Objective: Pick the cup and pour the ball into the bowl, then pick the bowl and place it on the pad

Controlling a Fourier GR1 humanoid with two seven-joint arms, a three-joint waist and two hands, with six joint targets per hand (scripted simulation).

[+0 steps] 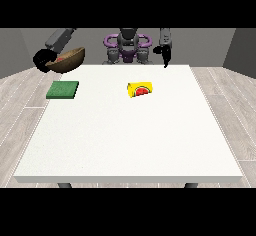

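Bowl (pixel 67 60), brown and wooden-looking, is being carried in the air by the hand at the view's left (pixel 43 59), off the table's far-left corner, at about ten o'clock from the table's centre. That black hand is curling round the bowl's left rim, with its fingers closing on the edge. The bowl is tilting, its opening facing up and slightly toward the camera, and something red (pixel 60 59) is showing inside it; whether that is the ball cannot be told. Directly below the bowl, toward six o'clock, one green pad (pixel 63 90) is lying flat on the white table (pixel 130 140), well apart from the bowl. One yellow cup (pixel 140 90) with a red mark on its side is lying tipped over near the table's centre-back, at about three o'clock from the pad, its long axis running left to right across the view. The hand at the view's right (pixel 165 56) is hanging at about one o'clock, beyond the table's far edge, holding nothing; how its fingers are lying cannot be told. Count: one bowl, one pad, one cup.
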